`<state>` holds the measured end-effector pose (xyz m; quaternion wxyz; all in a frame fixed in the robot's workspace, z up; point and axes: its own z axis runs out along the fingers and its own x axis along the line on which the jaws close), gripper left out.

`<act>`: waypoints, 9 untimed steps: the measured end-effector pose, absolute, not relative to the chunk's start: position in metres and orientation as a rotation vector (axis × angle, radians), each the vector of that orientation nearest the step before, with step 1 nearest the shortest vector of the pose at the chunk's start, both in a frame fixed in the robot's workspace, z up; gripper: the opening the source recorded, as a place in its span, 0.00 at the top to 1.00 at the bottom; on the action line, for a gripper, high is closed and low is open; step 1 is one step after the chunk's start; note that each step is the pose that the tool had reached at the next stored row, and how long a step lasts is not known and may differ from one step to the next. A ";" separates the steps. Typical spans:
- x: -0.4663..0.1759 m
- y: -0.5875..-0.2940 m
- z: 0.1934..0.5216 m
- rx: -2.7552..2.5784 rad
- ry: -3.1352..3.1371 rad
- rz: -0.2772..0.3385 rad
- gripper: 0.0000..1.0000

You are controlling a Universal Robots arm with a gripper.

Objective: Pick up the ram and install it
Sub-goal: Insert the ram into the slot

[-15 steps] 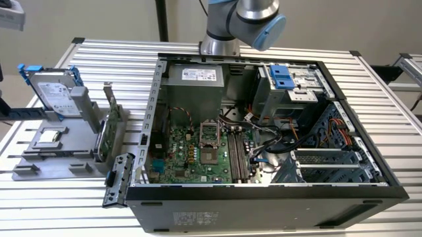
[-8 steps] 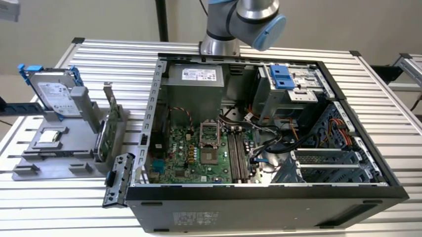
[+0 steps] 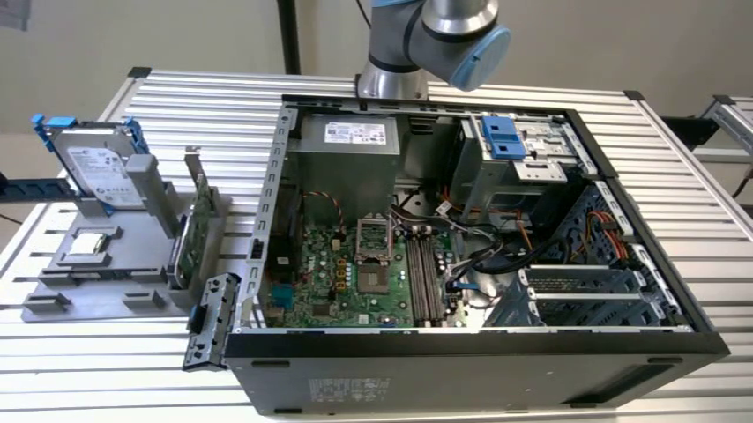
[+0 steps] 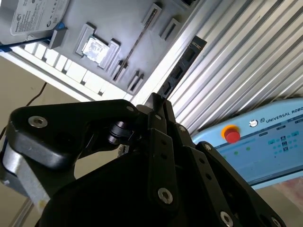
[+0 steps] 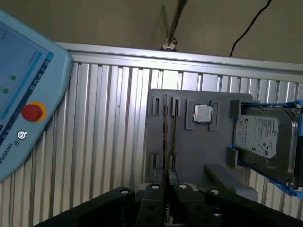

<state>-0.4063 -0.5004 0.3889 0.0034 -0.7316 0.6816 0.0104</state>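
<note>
In the exterior view the grey tray sits at the left of the slatted surface. It props the hard drive at a tilt and stands the green card on its edge. I judge this is so that their top edges stand free for a grasp from above. To the right, the computer case lies on its side with the panel off, so the board and its long memory slots face upward. My arm rises at the far side of the case.

My gripper is narrow, closed on the ram. In the first wrist view the ram is a thin line, edge-on, running out from between the jaws, well clear of the tray beyond it. In the second wrist view the same stick shows its dark face and chips past the gripper. I read this as a grip on the two flat faces, which would leave the contact edge free.

Much is hidden. The gripper's own body covers the clamped part of the ram, so I cannot tell how deep it sits or whether it is level. Its contact edge and notch are too fine to make out, and so are the latches at the slot ends. A black bar leans just beside the case's outer wall, near the tray — I cannot tell what it is.
</note>
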 end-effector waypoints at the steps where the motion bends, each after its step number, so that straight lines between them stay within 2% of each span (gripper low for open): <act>1: -0.406 -0.500 0.389 -2.294 2.137 0.033 1.00; 9: -0.397 -0.500 0.389 -2.294 2.137 0.033 1.00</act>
